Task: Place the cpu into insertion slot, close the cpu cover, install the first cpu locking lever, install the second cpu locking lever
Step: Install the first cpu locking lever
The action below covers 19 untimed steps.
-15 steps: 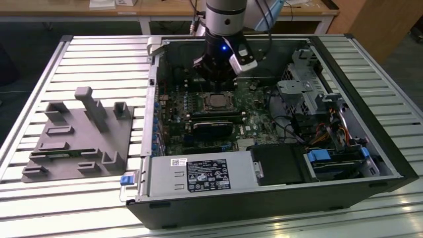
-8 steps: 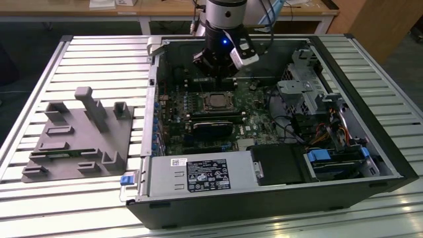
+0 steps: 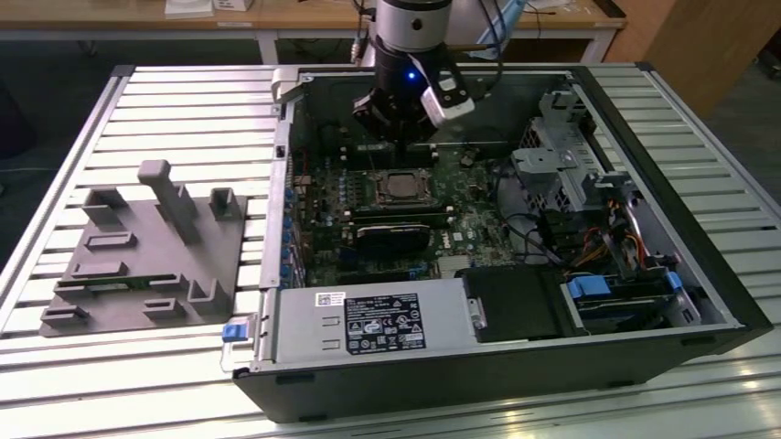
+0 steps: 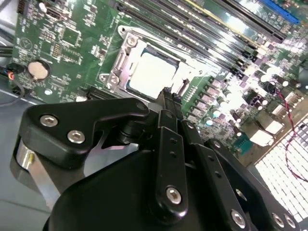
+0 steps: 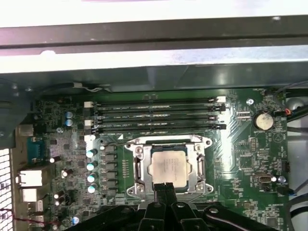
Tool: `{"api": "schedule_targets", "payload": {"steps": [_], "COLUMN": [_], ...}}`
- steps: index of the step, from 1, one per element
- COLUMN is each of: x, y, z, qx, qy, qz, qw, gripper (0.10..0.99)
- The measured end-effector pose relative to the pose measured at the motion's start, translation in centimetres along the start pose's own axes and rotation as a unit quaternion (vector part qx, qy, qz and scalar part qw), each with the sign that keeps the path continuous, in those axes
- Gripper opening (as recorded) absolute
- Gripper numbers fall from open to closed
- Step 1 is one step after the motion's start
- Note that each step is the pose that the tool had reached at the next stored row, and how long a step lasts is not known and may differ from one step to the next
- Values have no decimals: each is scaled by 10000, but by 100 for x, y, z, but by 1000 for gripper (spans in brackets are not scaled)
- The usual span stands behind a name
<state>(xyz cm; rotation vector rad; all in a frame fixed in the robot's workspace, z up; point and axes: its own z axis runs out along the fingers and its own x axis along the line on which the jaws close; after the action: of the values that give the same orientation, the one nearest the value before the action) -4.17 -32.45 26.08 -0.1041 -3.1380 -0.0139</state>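
The cpu (image 5: 167,166) lies flat in the insertion slot (image 3: 397,187) on the green board, its silvery-tan face up; the second wrist view has the cpu (image 4: 153,74) too. The cpu cover (image 5: 168,143), a silvery metal frame, lies down around it, with the chip showing through its window. My gripper (image 5: 166,188) hangs above the board at the socket's edge, fingers (image 4: 166,96) pressed together and holding nothing. In the exterior view the gripper (image 3: 394,135) is inside the open computer case, just above the socket's far side. I cannot tell how the locking levers stand.
Long black memory slots (image 5: 154,115) run beside the socket. A black graphics card (image 3: 390,240), a power supply (image 3: 366,322) and a drive cage (image 3: 561,174) crowd the case. A grey fixture (image 3: 146,256) sits on the slatted table at the exterior view's left.
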Motion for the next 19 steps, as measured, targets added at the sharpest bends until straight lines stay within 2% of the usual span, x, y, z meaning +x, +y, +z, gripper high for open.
{"api": "schedule_targets", "payload": {"steps": [12, 14, 16, 19], "x": [346, 399, 434, 477], "y": [-23, -27, -29, -33], "z": [19, 27, 34, 40], "qx": [-1, -17, -99, -305], "qy": [-7, -7, -2, 12], "qz": [0, 1, 1, 0], "qw": [10000, 10000, 10000, 9995], "gripper": [106, 106, 106, 106]}}
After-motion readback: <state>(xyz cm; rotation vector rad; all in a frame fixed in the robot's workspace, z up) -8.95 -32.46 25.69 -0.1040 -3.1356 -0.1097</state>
